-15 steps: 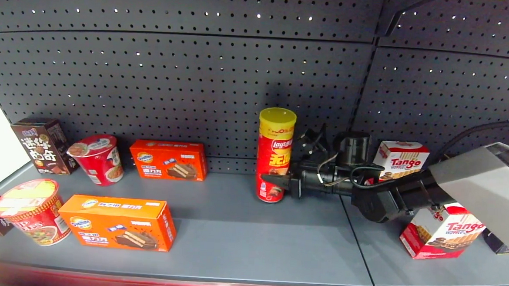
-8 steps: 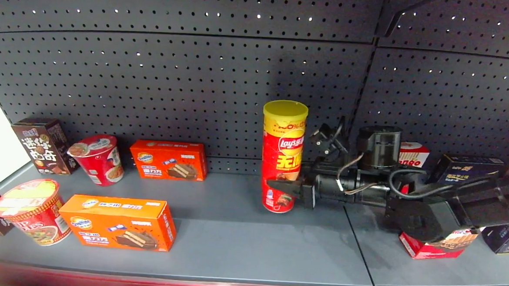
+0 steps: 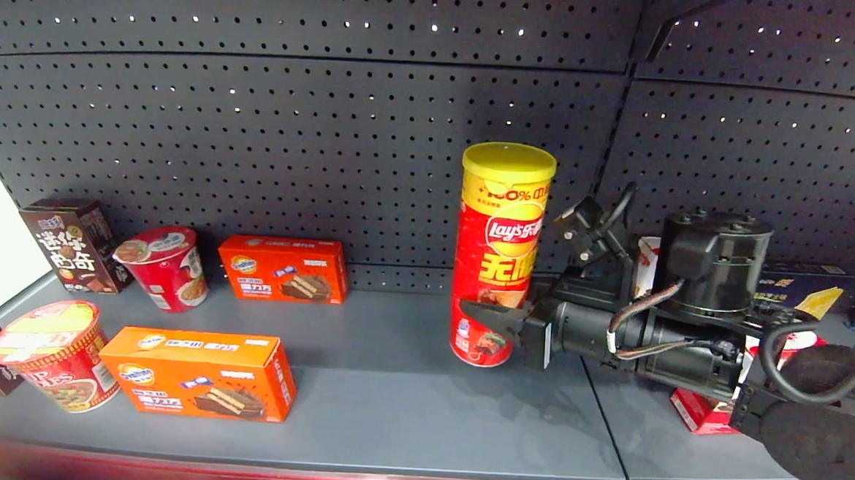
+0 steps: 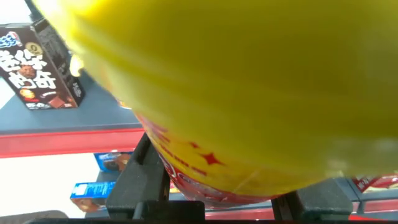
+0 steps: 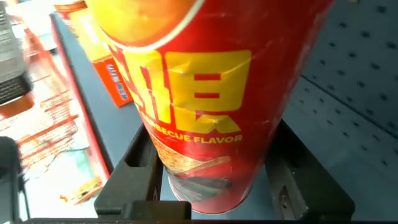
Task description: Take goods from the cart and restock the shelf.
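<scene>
A tall red chips can (image 3: pixel 501 253) with a yellow lid stands upright over the middle of the grey shelf (image 3: pixel 389 406). My right gripper (image 3: pixel 495 321) is shut on its lower part from the right. In the right wrist view the red can (image 5: pixel 205 93) sits between the black fingers (image 5: pixel 134 171) of that gripper (image 5: pixel 214 186). I cannot tell whether its base touches the shelf. My left gripper (image 4: pixel 217 202) is shut on another yellow-and-red container (image 4: pixel 236 93), seen very close in the left wrist view.
Two orange boxes (image 3: pixel 201 374) (image 3: pixel 283 267), two red cup noodles (image 3: pixel 163 266) (image 3: pixel 55 356) and a brown box (image 3: pixel 72 243) fill the shelf's left. A red-and-white wafer box (image 3: pixel 693 416) and a dark box (image 3: pixel 805 285) lie behind the right arm. Bare shelf lies in front of the can.
My right arm has drawn the can forward toward the camera and a little to the right. The arm now hides more of the wafer boxes.
</scene>
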`<state>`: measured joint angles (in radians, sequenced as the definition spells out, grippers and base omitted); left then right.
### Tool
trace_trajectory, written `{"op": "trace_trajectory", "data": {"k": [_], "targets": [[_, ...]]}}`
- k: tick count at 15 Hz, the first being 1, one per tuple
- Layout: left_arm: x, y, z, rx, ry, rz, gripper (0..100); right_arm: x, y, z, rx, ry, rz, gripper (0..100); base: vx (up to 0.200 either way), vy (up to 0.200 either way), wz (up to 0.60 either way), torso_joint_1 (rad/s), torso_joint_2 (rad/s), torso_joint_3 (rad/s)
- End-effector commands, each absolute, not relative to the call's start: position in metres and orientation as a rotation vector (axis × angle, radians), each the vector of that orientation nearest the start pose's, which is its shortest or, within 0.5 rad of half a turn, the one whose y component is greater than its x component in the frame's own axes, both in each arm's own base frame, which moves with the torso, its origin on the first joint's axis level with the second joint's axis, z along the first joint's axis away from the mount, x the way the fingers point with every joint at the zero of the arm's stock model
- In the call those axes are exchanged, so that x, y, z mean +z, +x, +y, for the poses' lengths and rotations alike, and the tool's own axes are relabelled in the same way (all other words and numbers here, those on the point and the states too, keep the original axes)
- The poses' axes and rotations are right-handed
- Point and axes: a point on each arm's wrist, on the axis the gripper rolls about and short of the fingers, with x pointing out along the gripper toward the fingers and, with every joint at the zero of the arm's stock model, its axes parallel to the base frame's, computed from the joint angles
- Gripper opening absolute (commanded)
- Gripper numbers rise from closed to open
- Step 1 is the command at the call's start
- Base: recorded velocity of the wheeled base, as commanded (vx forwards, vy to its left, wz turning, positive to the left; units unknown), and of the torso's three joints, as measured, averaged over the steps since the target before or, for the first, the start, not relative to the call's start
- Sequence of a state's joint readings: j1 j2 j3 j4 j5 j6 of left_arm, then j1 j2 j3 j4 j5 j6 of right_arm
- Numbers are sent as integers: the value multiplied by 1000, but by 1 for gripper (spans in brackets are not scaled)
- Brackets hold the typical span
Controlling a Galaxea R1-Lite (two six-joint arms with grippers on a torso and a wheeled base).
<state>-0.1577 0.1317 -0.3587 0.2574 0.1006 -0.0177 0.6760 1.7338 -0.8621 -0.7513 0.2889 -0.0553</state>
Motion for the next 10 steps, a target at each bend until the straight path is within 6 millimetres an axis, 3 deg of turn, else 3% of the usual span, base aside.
{"op": "trace_trajectory", "data": {"k": [1,6,10], "targets": [[149,-41,8,-26,-15,31,0,190,234,196,939,-71,104,0,0,0,0,0,0,0],[149,-41,7,-3,2,30,0,172,225,189,858,-54,102,0,0,0,0,0,0,0],[149,-41,8,21,9,34,0,157,204,185,822,-50,148,0,0,0,0,0,0,0]]}}
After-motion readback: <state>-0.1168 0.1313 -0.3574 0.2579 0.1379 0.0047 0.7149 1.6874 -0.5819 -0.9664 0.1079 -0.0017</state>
